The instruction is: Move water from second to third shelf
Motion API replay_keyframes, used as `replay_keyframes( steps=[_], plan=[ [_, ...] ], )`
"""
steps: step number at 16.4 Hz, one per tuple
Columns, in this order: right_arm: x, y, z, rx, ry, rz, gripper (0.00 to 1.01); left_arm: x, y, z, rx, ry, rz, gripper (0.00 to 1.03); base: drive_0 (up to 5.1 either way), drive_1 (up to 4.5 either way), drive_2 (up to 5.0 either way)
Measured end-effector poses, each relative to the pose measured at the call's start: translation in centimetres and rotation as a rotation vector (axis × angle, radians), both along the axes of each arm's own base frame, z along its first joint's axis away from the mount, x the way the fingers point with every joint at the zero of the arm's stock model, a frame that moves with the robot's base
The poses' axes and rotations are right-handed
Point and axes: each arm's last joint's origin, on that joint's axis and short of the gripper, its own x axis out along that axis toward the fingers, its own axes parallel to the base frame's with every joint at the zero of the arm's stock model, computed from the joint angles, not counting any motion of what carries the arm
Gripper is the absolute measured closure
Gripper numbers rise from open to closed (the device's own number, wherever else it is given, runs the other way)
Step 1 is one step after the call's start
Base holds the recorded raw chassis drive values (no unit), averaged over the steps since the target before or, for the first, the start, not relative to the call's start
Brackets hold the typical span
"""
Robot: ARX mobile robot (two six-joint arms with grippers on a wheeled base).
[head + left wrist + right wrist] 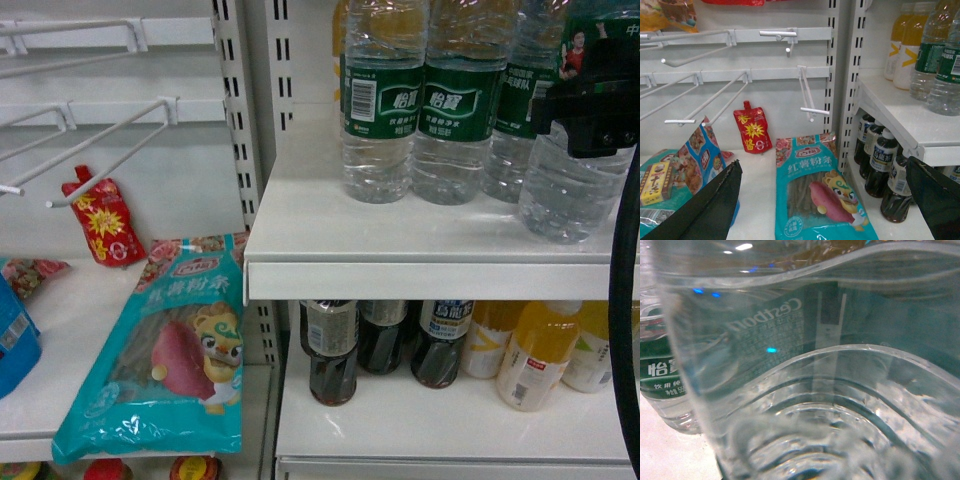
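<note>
Several water bottles [383, 100] with green labels stand in a row on the upper white shelf [400, 250] in the head view. One water bottle [568, 185] at the right is nearer the shelf's front edge and leans a little. My right gripper [590, 105], a black shape, is clamped round its label. This bottle's clear ribbed wall [815, 390] fills the right wrist view and hides the fingers. My left gripper [820, 200] hangs open over the lower left shelf, with nothing between its black fingers [705, 205].
Dark drink bottles [333, 355] and yellow juice bottles [535, 355] stand on the shelf below. A teal noodle packet [170, 345] and a red pouch [105, 220] lie on the left shelf under white wire hooks [100, 170]. A slotted upright [240, 130] divides the bays.
</note>
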Motion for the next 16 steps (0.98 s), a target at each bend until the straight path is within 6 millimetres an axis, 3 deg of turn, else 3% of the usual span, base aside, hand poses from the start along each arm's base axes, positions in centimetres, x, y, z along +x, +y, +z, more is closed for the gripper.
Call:
replay_keyframes(
  steps=[7, 8, 10, 12, 16],
  plan=[
    [0.87, 0.18, -0.03, 0.000, 0.006, -0.007, 0.59, 0.00, 0.00, 0.00, 0.000, 0.000, 0.000, 0.05, 0.0, 0.00, 0.0],
    [0.89, 0.11, -0.10, 0.007, 0.013, -0.010, 0.42, 0.00, 0.00, 0.00, 0.000, 0.000, 0.000, 0.05, 0.0, 0.00, 0.0],
    [1.00, -0.19, 0.18, 0.018, -0.003, -0.017, 0.18, 0.00, 0.00, 0.00, 0.000, 0.000, 0.000, 0.05, 0.0, 0.00, 0.0],
    [1.02, -0.25, 0.15, 0.022, 0.002, -0.015, 0.01, 0.00, 0.00, 0.00, 0.000, 0.000, 0.000, 0.05, 0.0, 0.00, 0.0],
    [1.06, -0.41, 0.14, 0.024, 0.011, -0.008, 0.03, 0.00, 0.00, 0.00, 0.000, 0.000, 0.000, 0.05, 0.0, 0.00, 0.0]
  ],
)
